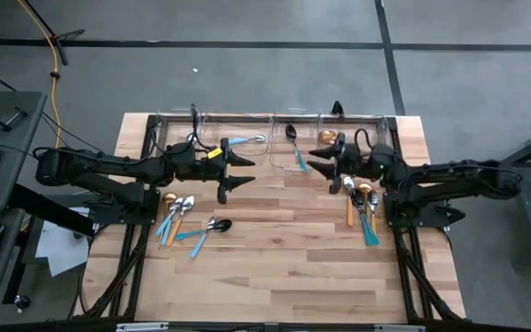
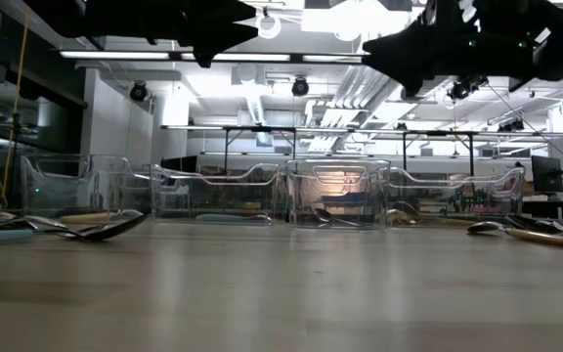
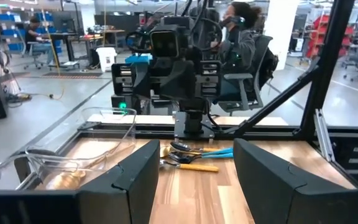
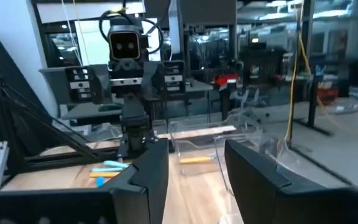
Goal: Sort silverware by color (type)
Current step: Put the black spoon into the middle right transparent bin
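Two heaps of silverware remain on the desk seen from above: one (image 1: 187, 221) toward the left edge, one (image 1: 362, 205) toward the right edge, handles running mostly front to back. The right gripper (image 1: 319, 159) hovers by the clear bins (image 1: 279, 138) along the far edge, jaws parted, empty; the right heap lies just in front of it, nearer this arm. The left gripper (image 1: 245, 172) waits partly open, empty, mid-desk. At table level, cutlery lies flat at both sides. The left wrist camera sees the right heap (image 3: 194, 158) ahead between its fingers (image 3: 135, 177). The right wrist camera shows parted fingers (image 4: 151, 168) holding nothing.
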`<action>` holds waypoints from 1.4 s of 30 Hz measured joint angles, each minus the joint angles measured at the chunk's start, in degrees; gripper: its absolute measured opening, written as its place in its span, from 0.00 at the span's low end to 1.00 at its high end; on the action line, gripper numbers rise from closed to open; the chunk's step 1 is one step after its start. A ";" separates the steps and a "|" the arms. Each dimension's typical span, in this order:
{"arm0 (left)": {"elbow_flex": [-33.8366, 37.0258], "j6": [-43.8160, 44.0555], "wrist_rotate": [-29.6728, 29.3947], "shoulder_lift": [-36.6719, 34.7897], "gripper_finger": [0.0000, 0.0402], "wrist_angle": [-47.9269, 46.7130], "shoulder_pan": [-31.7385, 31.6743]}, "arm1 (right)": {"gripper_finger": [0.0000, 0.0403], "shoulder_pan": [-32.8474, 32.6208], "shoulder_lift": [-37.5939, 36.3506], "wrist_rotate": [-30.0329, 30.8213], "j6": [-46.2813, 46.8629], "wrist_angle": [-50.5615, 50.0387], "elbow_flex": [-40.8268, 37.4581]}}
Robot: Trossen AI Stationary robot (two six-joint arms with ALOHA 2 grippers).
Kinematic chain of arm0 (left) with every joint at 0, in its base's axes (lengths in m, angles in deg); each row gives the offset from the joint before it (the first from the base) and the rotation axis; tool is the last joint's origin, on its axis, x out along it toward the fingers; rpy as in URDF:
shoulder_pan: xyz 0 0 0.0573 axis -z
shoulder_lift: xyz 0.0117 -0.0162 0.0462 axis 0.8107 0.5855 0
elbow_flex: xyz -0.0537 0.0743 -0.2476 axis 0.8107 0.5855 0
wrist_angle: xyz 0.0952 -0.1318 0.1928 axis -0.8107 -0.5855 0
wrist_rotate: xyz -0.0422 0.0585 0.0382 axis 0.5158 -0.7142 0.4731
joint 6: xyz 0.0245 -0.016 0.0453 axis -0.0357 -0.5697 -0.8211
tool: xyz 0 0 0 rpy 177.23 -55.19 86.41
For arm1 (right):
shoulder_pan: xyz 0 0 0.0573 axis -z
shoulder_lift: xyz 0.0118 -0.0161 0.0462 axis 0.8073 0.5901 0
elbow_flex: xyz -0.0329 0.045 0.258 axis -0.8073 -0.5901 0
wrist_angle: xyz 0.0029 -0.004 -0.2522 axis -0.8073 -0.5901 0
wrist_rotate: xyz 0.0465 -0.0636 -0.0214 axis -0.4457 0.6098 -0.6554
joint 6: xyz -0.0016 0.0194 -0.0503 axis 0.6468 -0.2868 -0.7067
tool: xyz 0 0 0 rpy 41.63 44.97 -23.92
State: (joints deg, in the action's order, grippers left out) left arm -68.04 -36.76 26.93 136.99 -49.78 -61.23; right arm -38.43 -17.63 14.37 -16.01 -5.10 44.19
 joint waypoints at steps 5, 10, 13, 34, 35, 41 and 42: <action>0.00 -0.14 -0.01 0.00 0.48 -0.17 0.00 | 0.35 -3.59 2.02 1.83 -3.70 -0.59 1.44; 6.69 1.47 -0.81 -1.71 0.48 8.40 -0.20 | 0.35 -5.51 3.62 1.83 -3.63 -0.55 1.52; 12.62 2.30 -2.01 -6.58 0.48 15.69 -1.52 | 0.35 -5.88 3.78 1.81 -3.74 -0.54 1.52; 18.56 2.38 2.11 -22.23 0.48 3.45 -2.60 | 0.35 -7.33 3.89 1.87 -2.25 3.08 1.57; 18.56 2.38 2.11 -22.23 0.48 3.52 -2.62 | 0.35 -7.33 3.89 1.87 -2.31 3.07 1.57; 18.56 2.23 2.11 -22.21 0.48 3.48 -2.60 | 0.35 -7.33 3.89 1.87 -2.08 2.75 1.57; 18.56 2.25 2.11 -22.21 0.48 3.48 -2.60 | 0.35 -7.33 3.89 1.87 -2.05 2.52 1.57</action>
State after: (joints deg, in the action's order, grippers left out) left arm -49.48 -34.51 29.04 114.79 -46.30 -63.84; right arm -45.76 -13.73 16.24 -18.06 -2.58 45.76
